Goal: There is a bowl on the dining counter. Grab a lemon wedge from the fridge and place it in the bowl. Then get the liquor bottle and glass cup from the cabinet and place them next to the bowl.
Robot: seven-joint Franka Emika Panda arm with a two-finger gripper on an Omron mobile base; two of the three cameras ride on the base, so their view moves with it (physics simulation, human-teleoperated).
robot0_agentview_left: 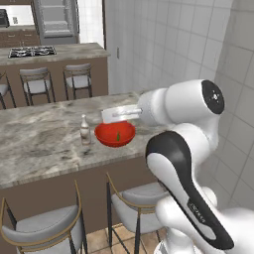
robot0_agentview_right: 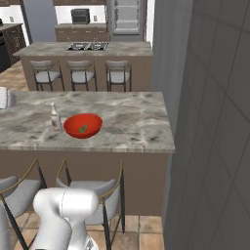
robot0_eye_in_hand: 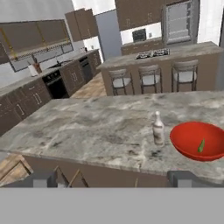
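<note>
Standing upright beside the bowl [robot0_eye_in_hand: 202, 141], the liquor bottle [robot0_eye_in_hand: 158, 128], neck up; jaws spread wide, empty.

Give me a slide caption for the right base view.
Liquor bottle upright beside red bowl holding lemon wedge on dining counter.

Bare dining counter [robot0_eye_in_hand: 87, 131] left of liquor bottle [robot0_eye_in_hand: 158, 128] and bowl [robot0_eye_in_hand: 197, 141].

The arm [robot0_agentview_left: 188, 149] is glossy white, built of rounded, bulbous segments. A dark round cap closes one joint, and a black band with faint lettering curves along the lower link.
</note>
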